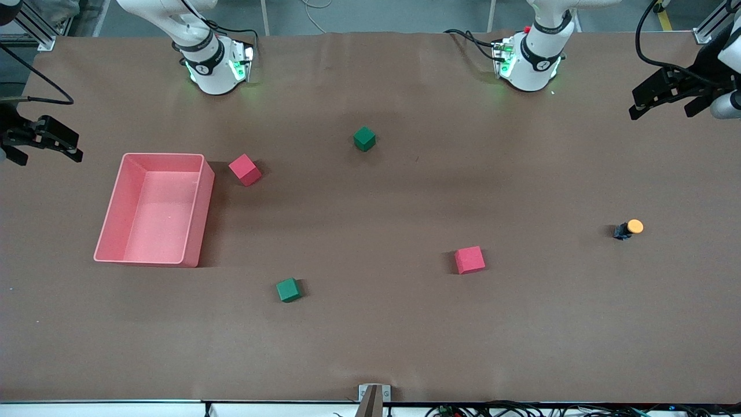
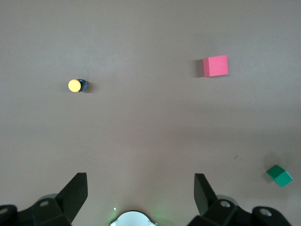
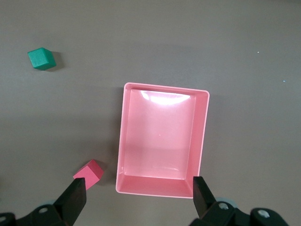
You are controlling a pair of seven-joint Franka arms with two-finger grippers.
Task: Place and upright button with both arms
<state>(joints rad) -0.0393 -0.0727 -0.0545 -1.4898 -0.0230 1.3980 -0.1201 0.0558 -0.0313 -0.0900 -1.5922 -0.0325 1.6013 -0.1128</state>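
button: [image 1: 628,229] on the surface toward my left arm's end, well apart from everything else. Nearest neighbour is 1 red block [image 1: 469,259].
button pose: orange cap showing round in my left wrist view, dark body mostly under it. Reads as standing, or nearly so. From the front the cap sits slightly off the body, so I can't rule out a tilt.
left tool: [image 1: 666,94] up over the surface's edge at my left arm's end, fingers spread wide, holding nothing.
right tool: [image 1: 43,142] over the opposite edge, above the pink tray [image 1: 194,217], also spread, holding nothing. That arm waits.
key relation: button lies toward the front camera from my left tool. Left arm is far nearer than right.
stage: fits either button awaiting pickup, or already placed and stood up with both tools clear.
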